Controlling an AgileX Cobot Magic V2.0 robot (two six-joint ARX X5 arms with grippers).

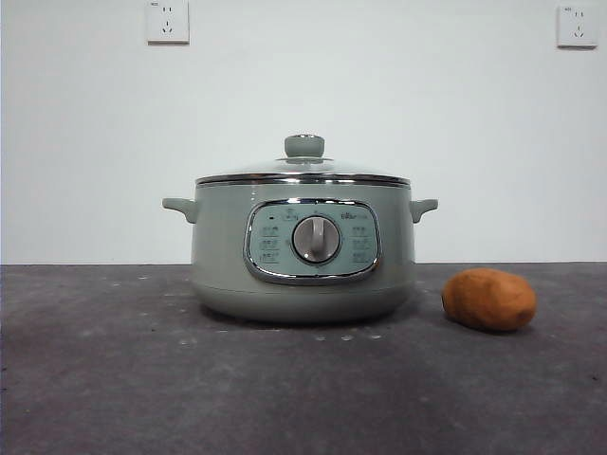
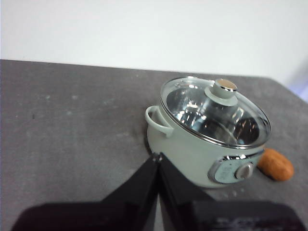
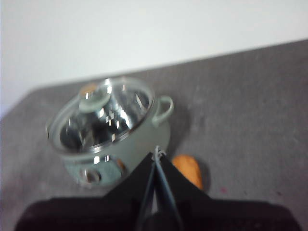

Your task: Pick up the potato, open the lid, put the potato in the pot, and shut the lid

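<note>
Pot [image 1: 303, 251]: frame centre, on dark tabletop [image 1: 114, 379], lid [image 1: 303, 172] seated on it.
Potato [image 1: 489, 300]: lower right, just beside pot, apart.
Left claw [image 2: 157, 156]: closed, empty, raised.
Right claw [image 3: 157, 155]: closed, empty, raised.

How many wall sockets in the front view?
2. One socket is high on the wall, up and left of the pot; the other socket is in the top right corner, above the potato.
</note>
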